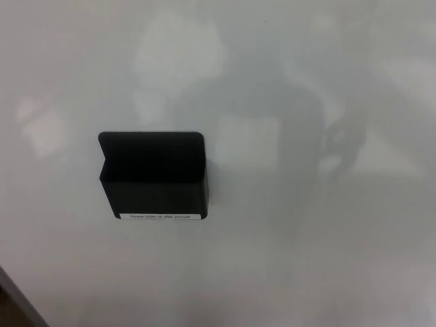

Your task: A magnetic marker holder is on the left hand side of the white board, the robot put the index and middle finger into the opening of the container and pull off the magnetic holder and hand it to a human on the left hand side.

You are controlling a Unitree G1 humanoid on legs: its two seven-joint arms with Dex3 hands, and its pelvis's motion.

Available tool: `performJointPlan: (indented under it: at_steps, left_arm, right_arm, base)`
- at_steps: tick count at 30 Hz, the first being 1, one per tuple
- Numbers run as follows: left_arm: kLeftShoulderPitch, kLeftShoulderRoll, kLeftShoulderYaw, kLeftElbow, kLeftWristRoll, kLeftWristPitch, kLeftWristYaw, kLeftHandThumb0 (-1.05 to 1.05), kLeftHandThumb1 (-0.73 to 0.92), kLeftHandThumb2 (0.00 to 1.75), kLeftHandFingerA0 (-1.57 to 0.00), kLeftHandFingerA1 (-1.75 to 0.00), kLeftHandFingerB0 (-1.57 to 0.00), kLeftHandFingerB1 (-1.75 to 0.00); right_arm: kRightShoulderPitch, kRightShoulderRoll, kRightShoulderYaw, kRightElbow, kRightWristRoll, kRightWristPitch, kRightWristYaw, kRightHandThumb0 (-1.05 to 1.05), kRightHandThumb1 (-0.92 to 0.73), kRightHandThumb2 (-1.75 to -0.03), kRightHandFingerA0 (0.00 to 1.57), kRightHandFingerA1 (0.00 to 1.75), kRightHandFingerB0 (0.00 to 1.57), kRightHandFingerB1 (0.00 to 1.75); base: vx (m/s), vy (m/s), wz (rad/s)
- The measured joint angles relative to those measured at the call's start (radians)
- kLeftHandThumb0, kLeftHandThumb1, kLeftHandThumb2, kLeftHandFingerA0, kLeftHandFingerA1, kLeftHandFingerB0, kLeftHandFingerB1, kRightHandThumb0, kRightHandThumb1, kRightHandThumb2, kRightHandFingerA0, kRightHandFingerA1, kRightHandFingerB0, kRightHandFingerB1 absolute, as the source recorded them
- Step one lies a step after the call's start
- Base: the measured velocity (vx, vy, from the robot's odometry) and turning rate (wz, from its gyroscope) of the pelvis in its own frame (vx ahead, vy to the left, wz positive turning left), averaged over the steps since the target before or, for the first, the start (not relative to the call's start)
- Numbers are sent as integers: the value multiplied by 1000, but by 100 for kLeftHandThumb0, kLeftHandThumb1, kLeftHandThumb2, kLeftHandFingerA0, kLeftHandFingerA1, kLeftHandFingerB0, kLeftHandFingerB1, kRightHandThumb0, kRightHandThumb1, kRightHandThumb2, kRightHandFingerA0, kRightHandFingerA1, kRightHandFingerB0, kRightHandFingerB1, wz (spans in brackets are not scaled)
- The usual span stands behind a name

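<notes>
Holder [154, 178]: black, on board [306, 259], toward 9 o'clock of centre.
Label [161, 216]: text unreadable.
Robot hands: neither shows.

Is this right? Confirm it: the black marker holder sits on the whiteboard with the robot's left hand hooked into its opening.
Not quite. The black marker holder does sit on the whiteboard, but no hand is in its opening; the head view shows neither robot hand at all.

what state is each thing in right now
holder: stuck on the whiteboard, upright, opening at the top, nothing visible inside, untouched
label: stuck along the holder's bottom edge, text too small to read
whiteboard: unmarked, glossy, faint reflections
hands: not in view
</notes>
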Motion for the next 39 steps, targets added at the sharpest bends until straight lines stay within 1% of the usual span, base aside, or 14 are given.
performJointPlan:
  at_steps: [3,4,6,7,9,21,22,23,25,26,33,36,37,39]
  left_arm:
    - [-16,0,47,23,-29,0,-54,-28,62,59,-51,-43,-41,-34]
    - [-19,0,55,25,-35,0,-67,-33,49,67,-50,-50,-37,-42]
    - [-25,1,72,25,-52,0,-107,-24,60,58,-53,-42,-40,-35]
    - [-26,1,80,20,-61,-1,-129,-32,50,66,-49,-47,-41,-42]
    - [-25,1,92,-1,-73,-8,-166,-22,58,57,-50,-41,-48,-36]
    - [33,12,116,-472,-165,-39,-304,-18,55,60,-48,-43,-49,-39]
    - [37,12,118,-500,-170,-40,-307,-17,55,59,-47,-43,-48,-38]
    - [42,13,121,-541,-178,-41,-313,-17,54,59,-48,-42,-49,-38]
    - [47,15,126,-593,-187,-41,-321,-17,54,59,-48,-42,-49,-38]
    - [51,17,130,-636,-195,-41,-328,-17,51,59,-50,-42,-51,-39]
    - [61,76,144,-928,-253,-45,-381,-23,51,56,-58,-39,-58,-38]
    - [50,140,144,-1063,-263,-69,-407,-26,49,55,-65,-40,-62,-40]
    - [46,154,143,-1087,-262,-76,-410,-38,48,54,-69,-41,-64,-44]
    - [19,201,136,-1152,-251,-110,-414,-35,46,54,-67,-42,-65,-46]
  right_arm:
    - [0,8,-33,26,17,-29,15,-56,-73,-62,77,54,38,33]
    - [0,10,-40,32,21,-35,18,-56,-73,-62,76,54,38,33]
    - [0,15,-58,47,33,-54,27,-55,-73,-62,78,54,39,33]
    - [0,17,-67,55,38,-63,31,-57,-73,-62,79,53,38,33]
    - [0,20,-80,69,47,-79,37,-58,-72,-62,76,53,37,32]
    - [-3,25,-98,104,64,-119,43,-56,-73,-62,74,54,37,33]
    - [-3,25,-98,106,64,-120,43,-60,-59,-92,63,64,30,47]
    - [-3,25,-99,108,66,-122,43,-62,-58,-92,66,64,31,47]
    - [-3,26,-99,111,67,-126,44,-62,-58,-92,66,64,31,47]
    - [-3,27,-98,112,68,-129,44,-57,-72,-62,74,54,37,33]
    - [-4,29,-99,125,78,-151,47,-59,-71,-61,78,55,38,33]
    - [-4,31,-100,134,86,-169,53,-56,-72,-62,78,54,37,33]
    - [-4,31,-100,136,88,-173,55,-54,-73,-62,77,54,39,33]
    - [-4,31,-101,142,95,-182,60,-53,-74,-62,77,54,40,33]
  base:
    - [0,0,0]
    - [0,0,0]
    - [0,0,0]
    - [0,0,0]
    - [0,0,0]
    - [0,0,0]
    - [0,0,0]
    - [0,0,0]
    - [0,0,0]
    - [0,0,0]
    - [0,0,0]
    - [0,0,0]
    - [0,0,0]
    - [0,0,0]
